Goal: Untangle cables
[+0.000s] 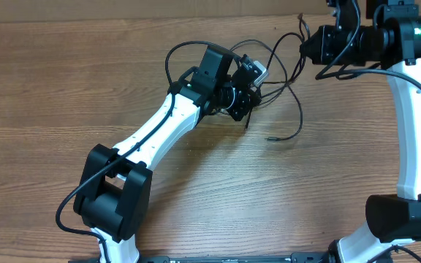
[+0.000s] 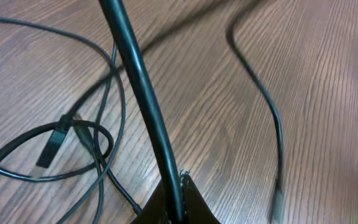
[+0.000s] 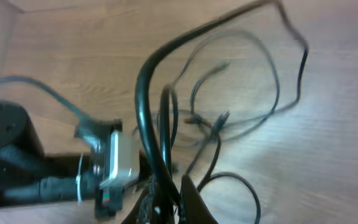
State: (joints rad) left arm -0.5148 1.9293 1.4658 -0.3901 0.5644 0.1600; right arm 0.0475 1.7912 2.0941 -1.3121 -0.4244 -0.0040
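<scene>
The thin black cables [image 1: 287, 80] lie tangled on the wooden table between my two grippers, with one loose plug end [image 1: 270, 137] trailing toward the front. My left gripper [image 1: 245, 106] is at the tangle's left side. In the left wrist view it [image 2: 178, 186] is shut on one cable [image 2: 142, 87] that rises steeply from the jaws. Loops and a plug [image 2: 50, 149] lie to its left. My right gripper [image 1: 303, 45] hangs at the tangle's far right. In the right wrist view it [image 3: 176, 186] is shut on a cable [image 3: 143, 93] that arcs upward over the tangle [image 3: 216, 118].
The left arm's white link [image 1: 159, 131] crosses the middle of the table, with its own thicker wire [image 1: 177, 55] looping above the wrist. The right arm [image 1: 415, 131] stands along the right edge. The left wrist's camera box [image 3: 122, 158] sits close beside the right gripper.
</scene>
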